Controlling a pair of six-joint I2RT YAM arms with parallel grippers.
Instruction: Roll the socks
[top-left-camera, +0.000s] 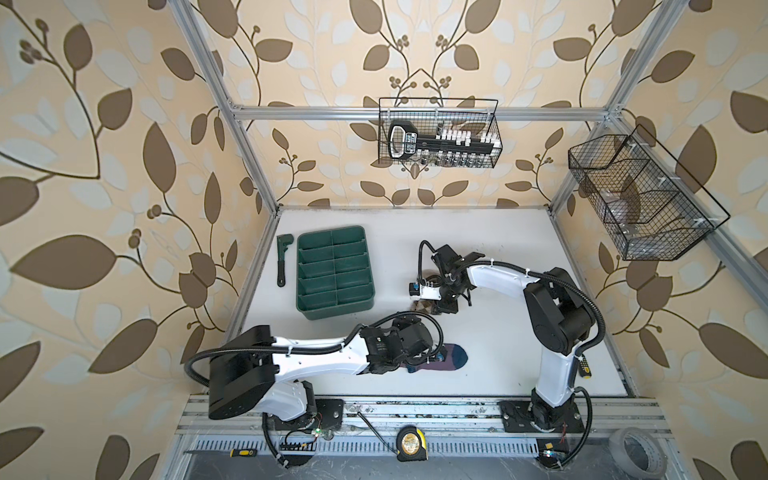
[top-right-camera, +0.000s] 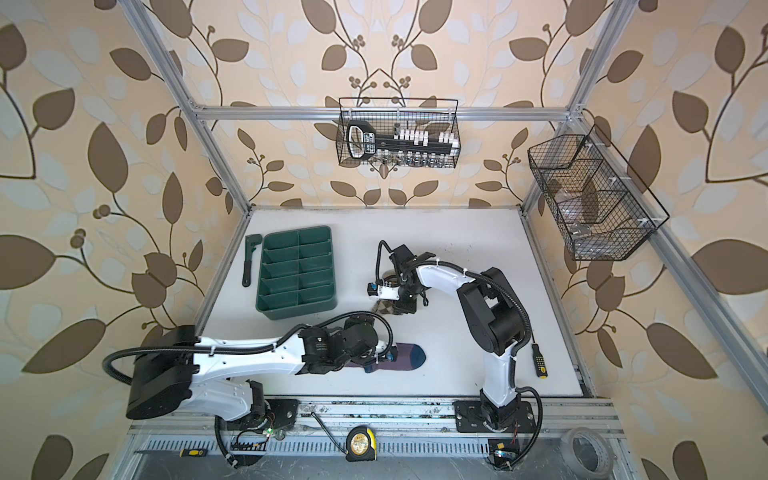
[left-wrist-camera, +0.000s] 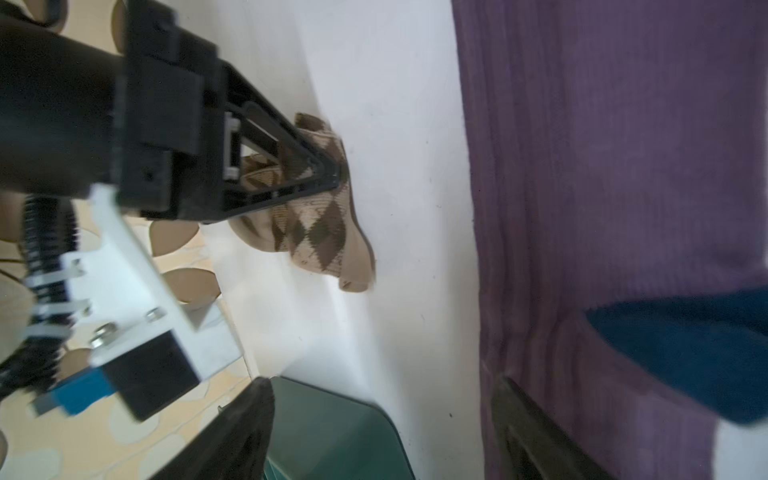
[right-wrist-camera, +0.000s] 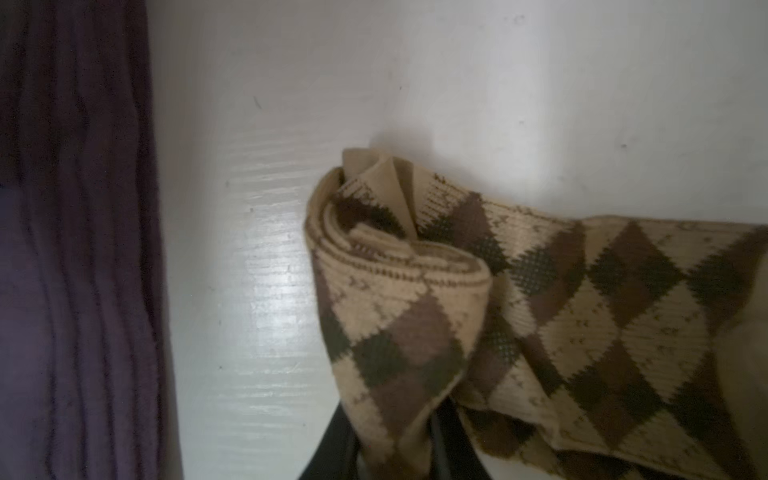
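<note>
Right wrist view, straight onto the argyle sock (right-wrist-camera: 519, 316): beige knit with brown diamonds, lying on the white table (right-wrist-camera: 457, 83), one end curled over into a loose spiral roll. Pinched just behind that roll by the right gripper (right-wrist-camera: 399, 453), jaws close together, fabric squeezed between them. Over to the left wrist view for the same grip from outside: black fingertips (left-wrist-camera: 330, 176) meeting on the knit, rest of the sock bunched beneath. Purple sock (left-wrist-camera: 602, 187) close up there too, ribbed, flat on the table, navy patch at one edge. Left gripper (left-wrist-camera: 382, 384) right above it, jaws spread wide and holding nothing; one finger over the purple knit, contact impossible to tell. In both top views, argyle sock (top-left-camera: 423, 306) near the middle of the table, mostly hidden under the right wrist; purple sock (top-right-camera: 401, 361) nearer the front edge, navy toe pointing right, cuff end hidden under the left arm. Bare table between the two socks, no touching. Green tray (top-left-camera: 332, 230) off to the left, compartments in two columns, dark green tool (top-left-camera: 283, 259) beside it.
</note>
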